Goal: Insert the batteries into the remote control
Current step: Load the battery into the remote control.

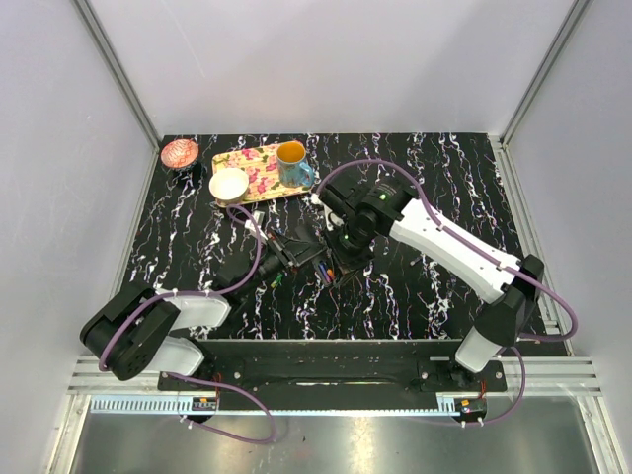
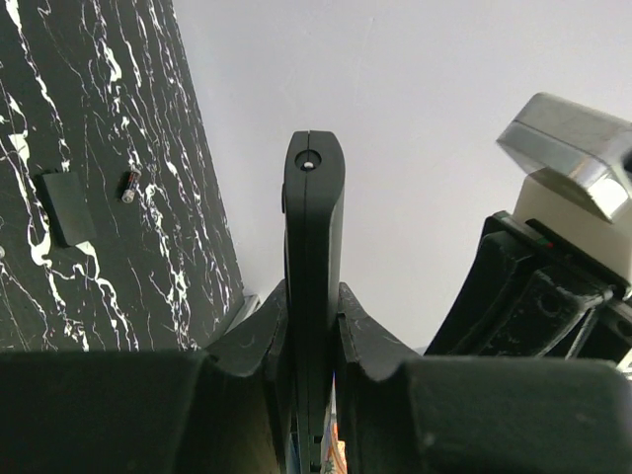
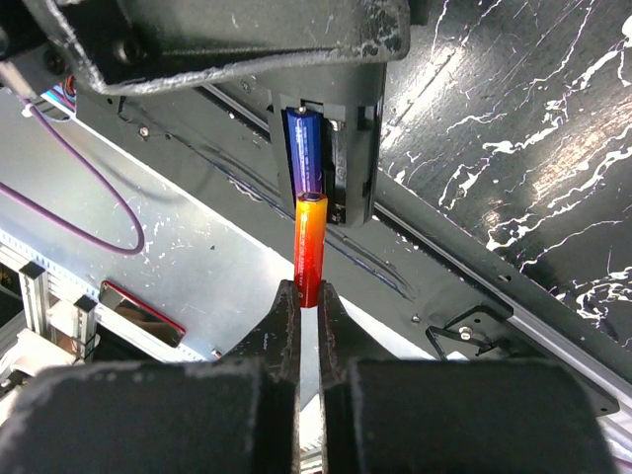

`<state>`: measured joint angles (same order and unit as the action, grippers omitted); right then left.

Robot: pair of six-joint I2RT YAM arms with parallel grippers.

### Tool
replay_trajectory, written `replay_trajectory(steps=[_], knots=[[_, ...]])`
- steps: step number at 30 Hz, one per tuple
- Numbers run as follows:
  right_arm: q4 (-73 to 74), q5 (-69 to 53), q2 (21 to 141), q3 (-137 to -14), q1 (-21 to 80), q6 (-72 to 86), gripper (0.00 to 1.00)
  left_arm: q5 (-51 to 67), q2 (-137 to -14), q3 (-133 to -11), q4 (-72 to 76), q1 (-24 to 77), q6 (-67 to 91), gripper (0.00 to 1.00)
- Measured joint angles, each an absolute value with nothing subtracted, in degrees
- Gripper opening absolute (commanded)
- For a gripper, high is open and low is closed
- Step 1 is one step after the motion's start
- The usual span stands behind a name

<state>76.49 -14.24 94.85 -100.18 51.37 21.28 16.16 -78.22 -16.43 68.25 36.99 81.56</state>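
My left gripper [image 2: 313, 296] is shut on the black remote control [image 2: 313, 227] and holds it edge-on above the table; the remote also shows in the top view [image 1: 299, 249]. My right gripper [image 3: 309, 291] is shut on the end of a red-orange battery [image 3: 310, 242]. The battery's free tip sits at the mouth of the remote's battery recess [image 3: 341, 168]. A blue-purple battery [image 3: 306, 148] lies in one slot of that recess. In the top view the two grippers meet mid-table, left [image 1: 283, 259] and right [image 1: 344, 255].
A loose battery [image 2: 129, 186] and a small black cover piece [image 2: 63, 207] lie on the marble table. More small batteries [image 1: 323, 271] lie under the grippers. At the back left are a floral tray [image 1: 259, 178], a mug [image 1: 292, 163], a white bowl [image 1: 228, 184] and a pink bowl [image 1: 180, 153].
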Motion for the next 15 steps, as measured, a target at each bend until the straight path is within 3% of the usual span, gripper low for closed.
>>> replay_trajectory(steps=[15], knots=[[76.34, -13.10, 97.69, -100.68, 51.37, 21.47, 0.00, 12.01, -78.19, -15.35, 69.28, 37.82, 82.15, 0.00]])
